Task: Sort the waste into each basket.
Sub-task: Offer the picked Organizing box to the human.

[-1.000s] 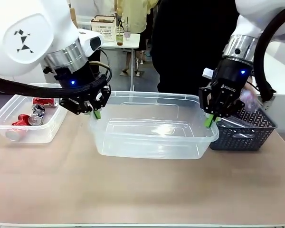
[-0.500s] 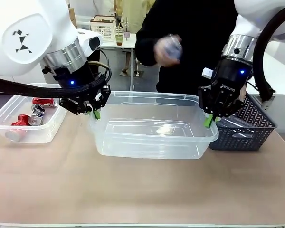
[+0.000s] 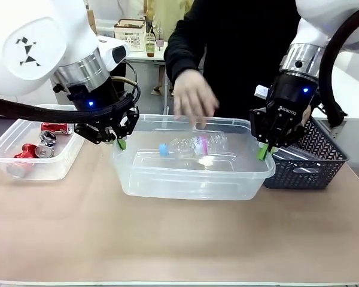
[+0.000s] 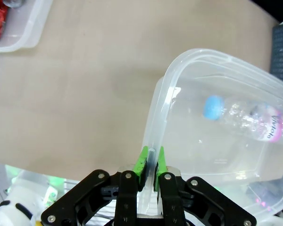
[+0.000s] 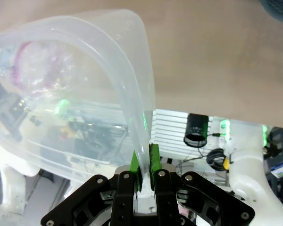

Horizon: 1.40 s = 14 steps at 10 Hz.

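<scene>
The middle clear tub [image 3: 191,182] is being gripped at both ends. Its left rim is being pinched between the closed pads of the left gripper [image 4: 150,157], and its right rim between those of the right gripper [image 5: 144,157]. In the front view a clear bottle [image 3: 194,145] is being seen on its side inside this tub, beneath a person's hand [image 3: 193,104]. Its blue cap [image 4: 212,107] and pink label [image 4: 269,129] are being shown from above in the left wrist view. At the front view's left, crushed red cans [image 3: 39,149] are being held in the second tub [image 3: 33,172].
</scene>
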Motion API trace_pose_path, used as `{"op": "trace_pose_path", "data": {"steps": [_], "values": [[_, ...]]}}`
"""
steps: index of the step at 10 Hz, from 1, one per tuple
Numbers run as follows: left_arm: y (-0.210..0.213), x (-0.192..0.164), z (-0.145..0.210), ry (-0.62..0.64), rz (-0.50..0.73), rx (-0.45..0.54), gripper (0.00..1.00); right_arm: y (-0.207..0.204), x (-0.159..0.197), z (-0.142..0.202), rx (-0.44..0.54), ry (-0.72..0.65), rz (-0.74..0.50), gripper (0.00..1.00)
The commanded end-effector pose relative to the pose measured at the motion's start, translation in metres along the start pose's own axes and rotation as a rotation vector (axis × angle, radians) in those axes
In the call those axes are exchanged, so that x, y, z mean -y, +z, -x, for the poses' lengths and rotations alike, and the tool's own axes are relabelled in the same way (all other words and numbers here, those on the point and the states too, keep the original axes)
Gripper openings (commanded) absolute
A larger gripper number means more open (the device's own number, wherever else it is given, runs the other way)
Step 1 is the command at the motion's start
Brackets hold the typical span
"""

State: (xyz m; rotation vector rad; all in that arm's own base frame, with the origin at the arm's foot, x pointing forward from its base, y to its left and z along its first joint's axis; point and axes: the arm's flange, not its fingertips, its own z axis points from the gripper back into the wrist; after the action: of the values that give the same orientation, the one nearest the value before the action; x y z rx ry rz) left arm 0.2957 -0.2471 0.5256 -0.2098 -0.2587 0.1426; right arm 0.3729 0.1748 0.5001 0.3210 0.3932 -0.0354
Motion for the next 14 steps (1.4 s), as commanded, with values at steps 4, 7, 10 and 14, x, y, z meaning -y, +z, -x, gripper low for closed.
{"op": "trace_pose_path", "data": {"steps": [4, 7, 10, 14], "values": [[0.0051, 0.0075, -0.0001, 0.043, 0.038, 0.003, 0.0, -0.0058, -0.0022, 0.0018, 0.0, 0.016, -0.014, 0.0], [0.0051, 0.0075, -0.0001, 0.043, 0.038, 0.003, 0.0, -0.0058, -0.0022, 0.0018, 0.0, 0.016, -0.014, 0.0], [0.0051, 0.0075, -0.0001, 0.043, 0.038, 0.003, 0.0, -0.0058, -0.0022, 0.0018, 0.0, 0.016, -0.014, 0.0], [0.0051, 0.0075, -0.0001, 0.043, 0.038, 0.003, 0.0, -0.0058, -0.0022, 0.0018, 0.0, 0.016, -0.014, 0.0]]}}
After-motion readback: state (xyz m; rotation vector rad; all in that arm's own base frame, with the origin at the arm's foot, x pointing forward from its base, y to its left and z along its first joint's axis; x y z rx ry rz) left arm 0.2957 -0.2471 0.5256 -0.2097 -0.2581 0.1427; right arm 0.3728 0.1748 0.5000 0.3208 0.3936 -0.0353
